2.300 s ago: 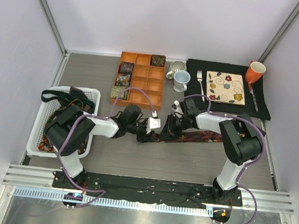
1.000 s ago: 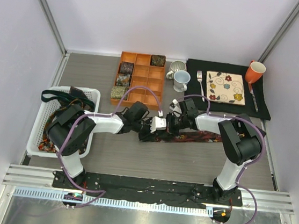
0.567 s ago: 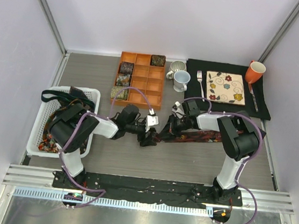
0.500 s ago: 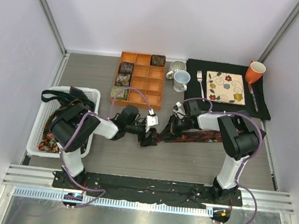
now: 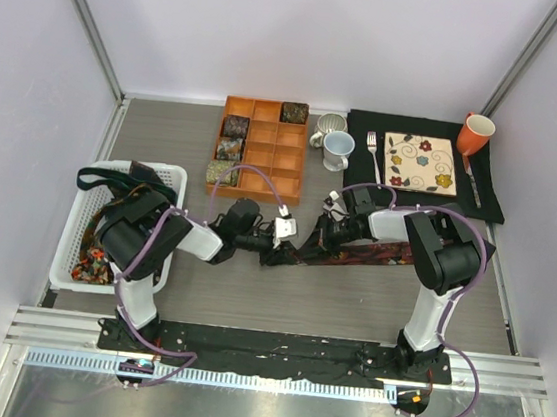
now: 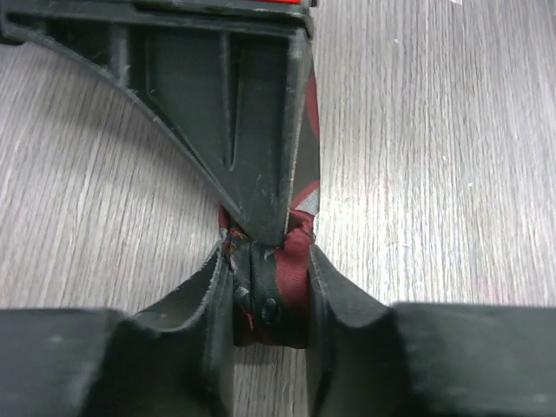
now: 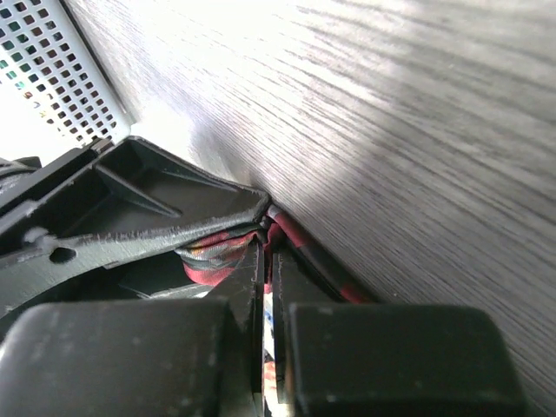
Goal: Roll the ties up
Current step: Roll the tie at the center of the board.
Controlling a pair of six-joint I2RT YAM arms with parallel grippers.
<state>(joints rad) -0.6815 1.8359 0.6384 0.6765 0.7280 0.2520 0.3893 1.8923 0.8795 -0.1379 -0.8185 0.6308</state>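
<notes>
In the left wrist view the bottom edge cuts off the left gripper [image 6: 268, 265]. A black finger [image 6: 252, 130], itself cut by the top edge, covers the tie [image 6: 271, 300] except for a thin strip. In the right wrist view the right gripper [image 7: 263, 252] is blurred, only a red sliver of tie shows, and the basket [image 7: 48, 65] runs off the corner. From above, the grippers hide the tie's rolled end, the left arm [image 5: 195, 237] hides part of the basket, and the prints on the rolls [image 5: 234, 126] are too small to tell.

Silky cloth tie [image 6: 291, 261], matt wood-grain table [image 6: 434, 174]
</notes>
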